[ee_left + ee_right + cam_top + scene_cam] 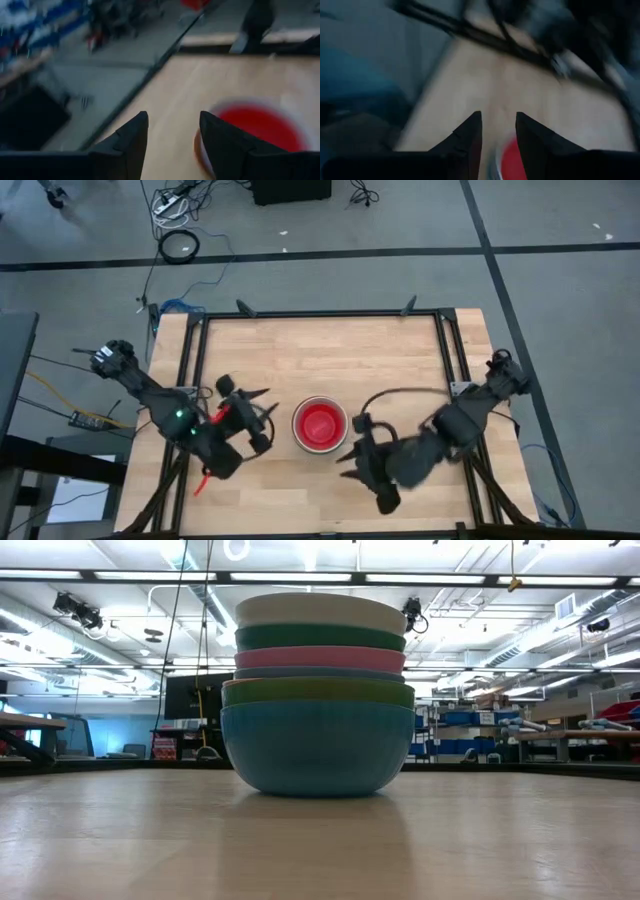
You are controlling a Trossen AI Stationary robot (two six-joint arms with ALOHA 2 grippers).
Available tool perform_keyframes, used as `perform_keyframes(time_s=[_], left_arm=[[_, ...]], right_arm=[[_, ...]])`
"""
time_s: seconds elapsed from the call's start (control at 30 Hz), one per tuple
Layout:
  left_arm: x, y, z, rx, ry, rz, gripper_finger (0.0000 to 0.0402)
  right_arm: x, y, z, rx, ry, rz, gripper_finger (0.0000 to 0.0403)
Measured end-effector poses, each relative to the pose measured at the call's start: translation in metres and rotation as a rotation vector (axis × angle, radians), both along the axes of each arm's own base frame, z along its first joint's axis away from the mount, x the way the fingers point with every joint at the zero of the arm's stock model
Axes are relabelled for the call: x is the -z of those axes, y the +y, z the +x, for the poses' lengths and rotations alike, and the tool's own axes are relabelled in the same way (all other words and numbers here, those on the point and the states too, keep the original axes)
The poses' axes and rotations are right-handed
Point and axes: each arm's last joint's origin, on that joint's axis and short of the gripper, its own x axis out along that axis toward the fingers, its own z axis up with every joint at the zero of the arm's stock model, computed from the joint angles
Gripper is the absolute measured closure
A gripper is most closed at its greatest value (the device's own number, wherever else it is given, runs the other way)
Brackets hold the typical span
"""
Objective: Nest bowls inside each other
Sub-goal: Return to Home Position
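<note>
As strip lights glow overhead, nested bowls top the table.

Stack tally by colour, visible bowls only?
Blue bowls: 2
Green bowls: 2
Pink bowl: 1
White bowl: 1
Red bowl: 1
Total: 7 visible; any nested deeper are hidden.
</note>
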Motion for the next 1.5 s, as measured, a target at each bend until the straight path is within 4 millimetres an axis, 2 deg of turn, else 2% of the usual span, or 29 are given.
perform_keyframes(time_s=[0.1,0.23,0.3,0.47,0.57,0.63,0.73,0.9,1.27,1.5], left_arm=[[-0.024,0.000,0.019,0.133,-0.027,0.054,0.0214],[-0.062,0.010,0.039,0.542,-0.185,0.071,0.0214],[-0.073,0.024,0.046,0.651,-0.273,0.089,0.0214],[-0.096,0.086,0.051,0.586,-0.419,0.089,0.0214],[-0.113,0.121,0.043,0.522,-0.495,0.058,0.0214],[-0.118,0.138,0.034,0.460,-0.503,0.042,0.0214],[-0.119,0.156,0.019,0.387,-0.459,0.039,0.0214],[-0.120,0.162,-0.009,0.351,-0.380,0.005,0.0214],[-0.130,0.158,-0.069,0.310,-0.377,-0.009,0.0214],[-0.124,0.155,-0.097,0.307,-0.395,-0.017,0.0214]], right_arm=[[-0.022,-0.017,0.011,-0.208,-0.117,0.068,0.0296],[-0.036,-0.053,0.026,-0.297,-0.207,0.112,0.0297],[-0.044,-0.074,0.032,-0.324,-0.260,0.146,0.0296],[-0.071,-0.135,0.039,-0.414,-0.432,0.248,0.0297],[-0.090,-0.174,0.026,-0.461,-0.505,0.302,0.0296],[-0.097,-0.195,0.015,-0.434,-0.512,0.323,0.0296],[-0.100,-0.214,0.000,-0.364,-0.473,0.327,0.0297],[-0.104,-0.225,-0.027,-0.314,-0.414,0.301,0.0296],[-0.118,-0.222,-0.066,-0.267,-0.436,0.258,0.0296],[-0.122,-0.220,-0.091,-0.226,-0.416,0.253,0.0296]])
